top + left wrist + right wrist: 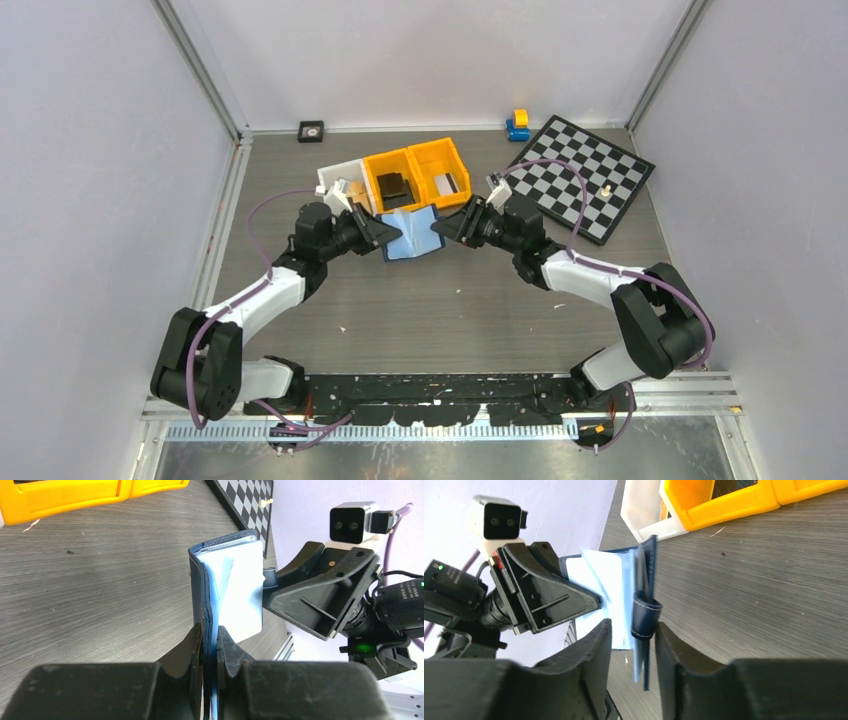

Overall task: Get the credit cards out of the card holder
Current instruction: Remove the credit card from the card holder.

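The navy card holder (412, 235) hangs spread open above the table between both grippers, its pale blue inside (240, 590) facing up. My left gripper (210, 635) is shut on the holder's left flap. My right gripper (633, 625) straddles the right flap (644, 575). Its jaws stand apart: the snap tab (644, 617) rests against one finger and a gap is left on the other side. No credit cards show in the holder's pockets. A flat pale item with a dark stripe (447, 182) lies in an orange bin; I cannot tell whether it is a card.
Two orange bins (385, 155) and a white bin (335, 177) stand just behind the holder; one orange bin has a black block (392, 187) in it. A chessboard (585, 185) lies at the back right, with a blue and yellow toy (518, 125) nearby.
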`<state>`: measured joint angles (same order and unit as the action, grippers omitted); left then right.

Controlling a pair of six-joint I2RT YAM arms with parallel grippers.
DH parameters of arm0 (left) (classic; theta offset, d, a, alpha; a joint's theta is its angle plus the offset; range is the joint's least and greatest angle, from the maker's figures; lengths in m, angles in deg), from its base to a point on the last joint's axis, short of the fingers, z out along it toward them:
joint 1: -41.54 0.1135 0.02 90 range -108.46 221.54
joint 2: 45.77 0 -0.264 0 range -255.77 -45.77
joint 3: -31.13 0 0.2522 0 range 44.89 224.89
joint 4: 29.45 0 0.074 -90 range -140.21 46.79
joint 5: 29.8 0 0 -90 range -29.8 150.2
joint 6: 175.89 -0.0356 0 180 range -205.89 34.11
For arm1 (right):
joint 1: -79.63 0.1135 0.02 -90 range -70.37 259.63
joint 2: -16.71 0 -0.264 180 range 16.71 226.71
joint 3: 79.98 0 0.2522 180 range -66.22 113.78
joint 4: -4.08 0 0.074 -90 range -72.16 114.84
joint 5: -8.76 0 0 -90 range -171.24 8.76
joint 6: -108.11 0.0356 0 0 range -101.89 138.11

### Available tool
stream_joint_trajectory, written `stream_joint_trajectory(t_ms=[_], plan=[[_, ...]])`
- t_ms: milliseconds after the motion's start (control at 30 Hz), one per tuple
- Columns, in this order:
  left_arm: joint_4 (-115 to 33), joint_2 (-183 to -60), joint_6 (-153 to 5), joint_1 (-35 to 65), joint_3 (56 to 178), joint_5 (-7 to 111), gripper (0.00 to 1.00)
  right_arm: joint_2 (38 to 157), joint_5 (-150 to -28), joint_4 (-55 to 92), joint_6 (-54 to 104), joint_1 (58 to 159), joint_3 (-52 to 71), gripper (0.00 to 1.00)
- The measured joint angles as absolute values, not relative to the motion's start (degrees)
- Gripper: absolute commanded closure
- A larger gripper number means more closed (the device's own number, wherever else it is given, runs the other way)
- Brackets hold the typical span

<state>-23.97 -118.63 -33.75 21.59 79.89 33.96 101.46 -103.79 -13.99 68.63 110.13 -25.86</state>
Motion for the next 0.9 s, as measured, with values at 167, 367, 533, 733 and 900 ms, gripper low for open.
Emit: stream_joint_trajectory(t_ms=[167,367,533,733,900], plan=[[-22.7,-118.6,-33.0,22.2,79.8,33.4,1.00,101.5,-103.8,-13.8,69.4,109.8,-25.9,0.71],[-21.7,-118.6,-32.2,22.2,79.7,32.7,0.86,101.9,-104.8,-13.8,69.5,109.8,-25.6,0.77],[-20.3,-118.6,-32.3,22.2,79.7,31.6,0.59,104.3,-106.5,-14.6,70.2,109.8,-24.4,0.97],[-21.8,-118.7,-32.7,22.2,79.7,31.9,0.50,105.2,-107.9,-15.3,71.0,109.8,-24.4,0.98],[-21.8,-120.4,-32.7,22.2,79.7,31.9,0.51,105.2,-108.2,-16.7,71.0,109.8,-24.4,0.98]])
